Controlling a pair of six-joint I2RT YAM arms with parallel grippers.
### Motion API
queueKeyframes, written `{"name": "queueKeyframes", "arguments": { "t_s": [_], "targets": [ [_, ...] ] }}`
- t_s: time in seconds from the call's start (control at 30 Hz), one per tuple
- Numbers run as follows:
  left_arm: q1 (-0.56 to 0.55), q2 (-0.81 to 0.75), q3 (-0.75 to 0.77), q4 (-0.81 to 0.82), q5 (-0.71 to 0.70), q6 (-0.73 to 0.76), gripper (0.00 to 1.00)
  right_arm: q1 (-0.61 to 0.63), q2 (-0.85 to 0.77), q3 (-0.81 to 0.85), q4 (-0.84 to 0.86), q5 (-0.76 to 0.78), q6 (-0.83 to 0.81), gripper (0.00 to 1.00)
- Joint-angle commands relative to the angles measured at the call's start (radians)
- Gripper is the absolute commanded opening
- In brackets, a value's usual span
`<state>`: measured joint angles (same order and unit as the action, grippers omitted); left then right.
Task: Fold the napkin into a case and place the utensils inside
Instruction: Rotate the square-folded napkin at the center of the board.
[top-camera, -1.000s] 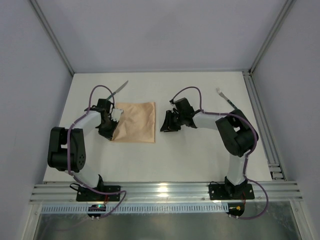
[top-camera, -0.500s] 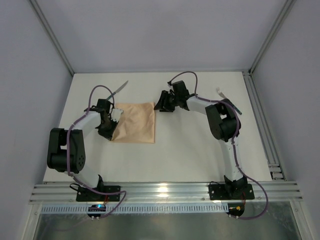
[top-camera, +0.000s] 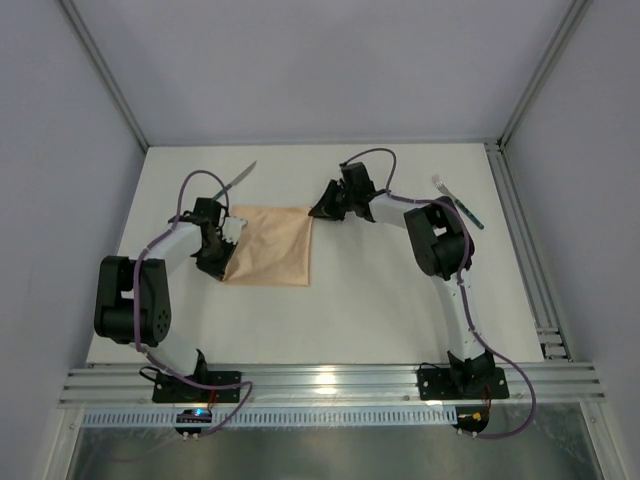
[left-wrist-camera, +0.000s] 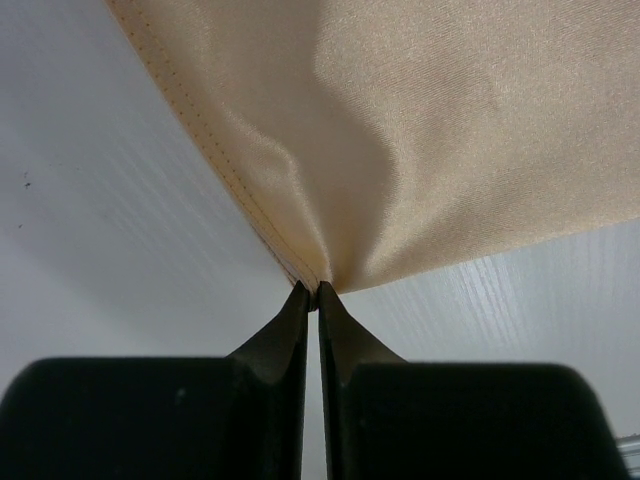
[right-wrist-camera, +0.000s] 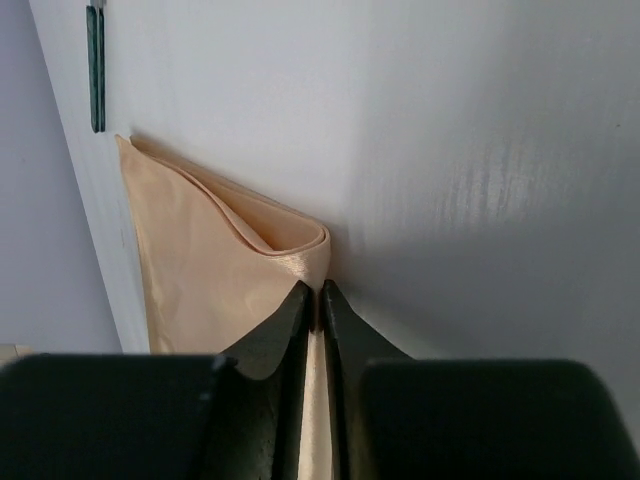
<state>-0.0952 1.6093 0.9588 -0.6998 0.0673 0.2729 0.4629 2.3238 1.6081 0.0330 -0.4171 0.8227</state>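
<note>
The peach-orange napkin (top-camera: 268, 245) lies folded in a rough square at the table's middle left. My left gripper (top-camera: 228, 232) is shut on its left edge; in the left wrist view the fingertips (left-wrist-camera: 317, 290) pinch the hem of the cloth (left-wrist-camera: 450, 130). My right gripper (top-camera: 322, 207) is shut on the napkin's far right corner; in the right wrist view the tips (right-wrist-camera: 320, 292) pinch the doubled fold (right-wrist-camera: 200, 270). The knife (top-camera: 240, 177) lies beyond the napkin's far left corner; its green handle (right-wrist-camera: 94, 65) shows in the right wrist view. The fork (top-camera: 458, 203) lies at the far right.
A metal rail (top-camera: 525, 250) runs along the table's right edge. Grey walls close the back and sides. The right arm's elbow (top-camera: 437, 240) stands over the table between the napkin and the fork.
My right gripper has swung from beside the napkin's right edge to its far right corner and closed on it. The left gripper has held still on the left edge.
</note>
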Motion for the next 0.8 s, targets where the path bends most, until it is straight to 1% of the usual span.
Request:
{"name": "queueKeyframes", "arguments": {
  "t_s": [0.0,0.03,0.07,0.1,0.13,0.2,0.23,0.27,0.3,0.33,0.37,0.4,0.43,0.5,0.53,0.6,0.7,0.77],
  "targets": [
    [0.003,-0.022,0.003,0.014,-0.008,0.017,0.05,0.005,-0.014,-0.023,0.079,0.026,0.047,0.12],
    [0.003,-0.02,0.006,0.013,-0.004,0.017,0.05,0.005,-0.021,-0.057,0.112,0.018,0.058,0.1],
    [0.003,-0.022,0.014,0.011,-0.001,0.018,0.05,0.005,-0.044,-0.079,0.128,0.017,0.064,0.04],
    [0.003,-0.025,0.015,0.008,0.0,0.02,0.05,0.005,-0.061,-0.103,0.149,0.015,0.069,0.04],
    [0.003,-0.026,0.018,0.005,0.008,0.022,0.05,0.006,-0.081,-0.17,0.192,0.027,0.076,0.04],
    [0.003,-0.037,0.031,0.002,0.017,0.029,0.07,0.005,-0.164,-0.249,0.221,0.056,0.072,0.04],
    [0.002,-0.04,0.037,-0.001,0.022,0.029,0.11,0.005,-0.197,-0.34,0.228,0.099,0.061,0.04],
    [0.003,-0.049,0.05,-0.003,0.043,0.022,0.14,0.005,-0.266,-0.393,0.237,0.115,0.061,0.04],
    [0.003,-0.052,0.06,-0.01,0.06,0.02,0.18,0.005,-0.302,-0.442,0.258,0.127,0.062,0.04],
    [0.003,-0.06,0.069,-0.018,0.08,0.019,0.26,0.005,-0.335,-0.549,0.263,0.139,0.064,0.04],
    [0.003,-0.064,0.08,-0.036,0.113,0.017,0.29,0.006,-0.372,-0.607,0.272,0.167,0.076,0.04],
    [0.003,-0.075,0.099,-0.046,0.132,0.012,0.31,0.006,-0.45,-0.722,0.28,0.181,0.081,0.04],
    [0.002,-0.08,0.109,-0.055,0.15,0.011,0.36,0.008,-0.492,-0.775,0.278,0.198,0.084,0.04],
    [0.003,-0.091,0.129,-0.084,0.199,0.012,0.39,0.008,-0.603,-0.9,0.236,0.213,0.058,0.04],
    [0.003,-0.091,0.133,-0.095,0.213,0.017,0.42,0.008,-0.633,-0.928,0.204,0.209,0.037,0.04],
    [0.003,-0.088,0.135,-0.121,0.226,0.02,0.43,0.025,-0.714,-1.006,0.119,0.205,-0.019,0.04],
    [0.002,-0.058,0.126,-0.135,0.217,0.025,0.43,0.04,-0.771,-1.092,0.067,0.173,-0.049,0.04],
    [-0.004,-0.035,0.115,-0.132,0.203,0.02,0.42,0.04,-0.819,-1.103,0.018,0.172,-0.074,0.11]
  ]
}}
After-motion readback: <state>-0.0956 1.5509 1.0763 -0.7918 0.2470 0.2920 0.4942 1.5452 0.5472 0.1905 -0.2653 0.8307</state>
